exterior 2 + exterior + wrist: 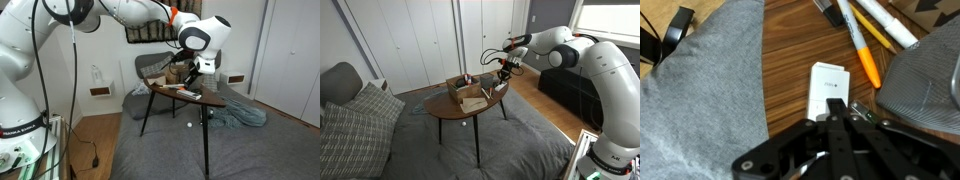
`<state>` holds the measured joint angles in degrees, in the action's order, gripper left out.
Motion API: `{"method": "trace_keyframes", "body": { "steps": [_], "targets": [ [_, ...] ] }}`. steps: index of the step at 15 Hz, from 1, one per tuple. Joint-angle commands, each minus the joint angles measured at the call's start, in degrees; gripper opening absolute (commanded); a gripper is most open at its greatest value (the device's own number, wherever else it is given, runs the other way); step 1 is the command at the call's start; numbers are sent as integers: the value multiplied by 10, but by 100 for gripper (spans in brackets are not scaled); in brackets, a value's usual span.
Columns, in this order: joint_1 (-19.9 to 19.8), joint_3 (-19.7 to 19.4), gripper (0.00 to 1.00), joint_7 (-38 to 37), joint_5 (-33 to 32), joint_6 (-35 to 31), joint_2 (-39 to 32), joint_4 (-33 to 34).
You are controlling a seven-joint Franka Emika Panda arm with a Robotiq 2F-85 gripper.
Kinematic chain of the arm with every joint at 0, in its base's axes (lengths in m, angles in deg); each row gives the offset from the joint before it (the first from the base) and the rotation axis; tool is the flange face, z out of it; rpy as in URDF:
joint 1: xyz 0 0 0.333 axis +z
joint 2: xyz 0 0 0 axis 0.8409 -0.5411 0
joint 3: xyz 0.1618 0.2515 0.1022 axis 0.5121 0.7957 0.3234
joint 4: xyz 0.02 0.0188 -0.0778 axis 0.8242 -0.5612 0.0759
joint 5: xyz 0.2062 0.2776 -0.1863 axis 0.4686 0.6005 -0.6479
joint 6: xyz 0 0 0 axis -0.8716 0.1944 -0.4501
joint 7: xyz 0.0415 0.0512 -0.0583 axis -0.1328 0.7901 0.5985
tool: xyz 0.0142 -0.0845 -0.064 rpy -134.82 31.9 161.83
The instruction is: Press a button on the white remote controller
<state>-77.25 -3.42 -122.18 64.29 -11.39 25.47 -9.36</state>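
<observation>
The white remote controller (827,89) lies flat on the wooden table (790,60) in the wrist view, its near end under my fingertips. My gripper (834,117) is shut, fingers together, tips resting on or just above the remote's near end; contact cannot be told. In both exterior views the gripper (503,73) (190,78) hangs low over the small round table (445,108) (205,100). The remote shows as a pale strip on the table in an exterior view (186,92).
An orange pen (865,62) and other pens (880,20) lie beyond the remote. An open cardboard box (467,92) stands on the table. Grey fabric lies under the table. A couch with cushions (355,115) stands nearby.
</observation>
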Motion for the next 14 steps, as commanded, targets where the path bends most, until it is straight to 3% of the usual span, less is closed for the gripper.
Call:
{"method": "trace_keyframes", "body": {
  "steps": [1, 14],
  "targets": [
    [-9, 3, 0, -2, 20, -19, 4, -6],
    [-27, 6, 0, -12, 26, -21, -17, 14]
  ]
}}
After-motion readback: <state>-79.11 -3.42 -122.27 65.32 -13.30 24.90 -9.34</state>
